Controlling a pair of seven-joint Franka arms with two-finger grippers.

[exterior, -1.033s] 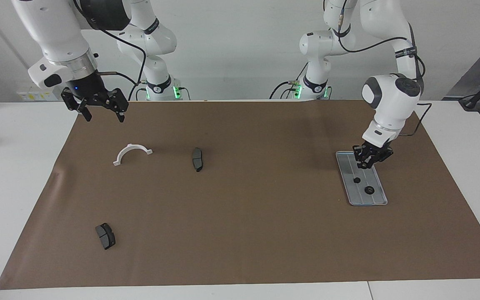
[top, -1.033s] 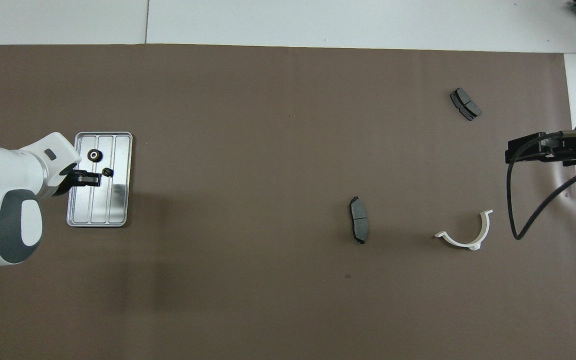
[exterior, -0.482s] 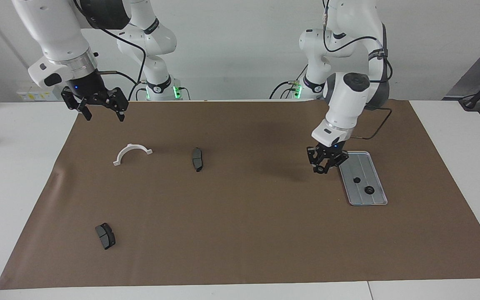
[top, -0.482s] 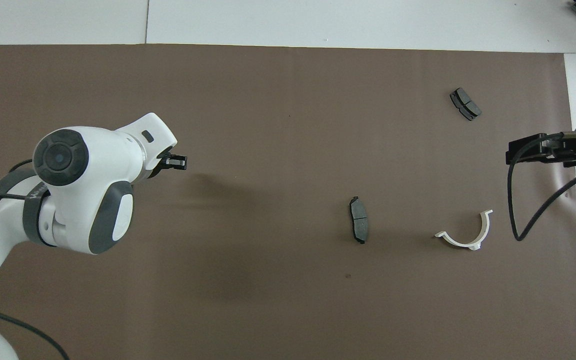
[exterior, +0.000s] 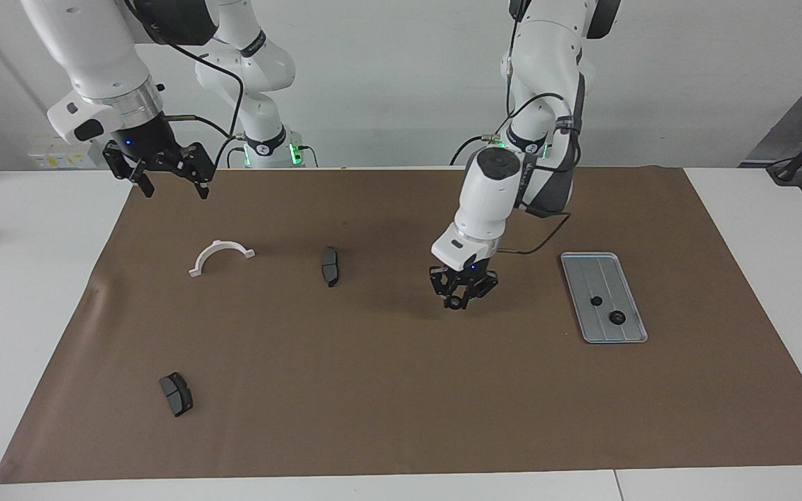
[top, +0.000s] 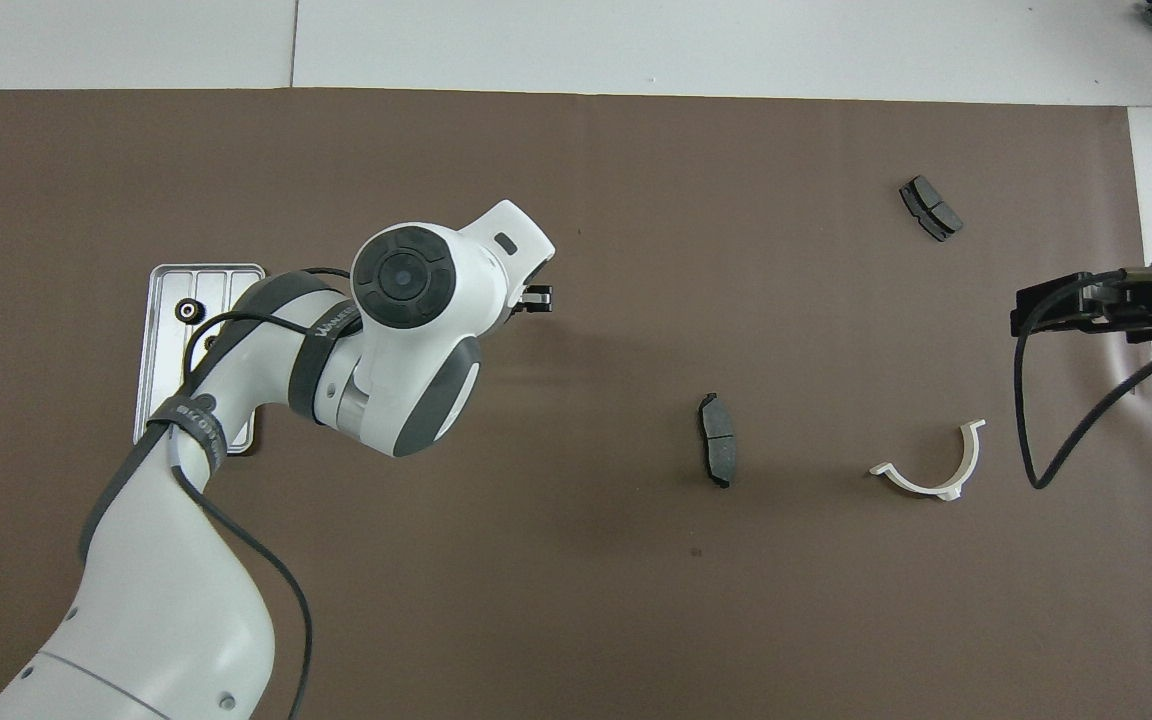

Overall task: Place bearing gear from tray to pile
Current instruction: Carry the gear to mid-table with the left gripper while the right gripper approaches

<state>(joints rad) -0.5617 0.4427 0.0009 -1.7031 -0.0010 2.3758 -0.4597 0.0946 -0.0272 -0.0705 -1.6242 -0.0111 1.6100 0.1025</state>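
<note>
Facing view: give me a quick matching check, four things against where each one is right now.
Things:
1. left gripper
2. right gripper
3. white bracket
4. tray

Places:
A. on the mat, beside a brake pad, toward the right arm's end
B. over bare mat, between the tray and that brake pad
C. toward the left arm's end, with two small gears in it
D. waiting, open, over the mat's edge at the right arm's end

Pairs: 1-B; 2-D; 3-A; 4-C
</note>
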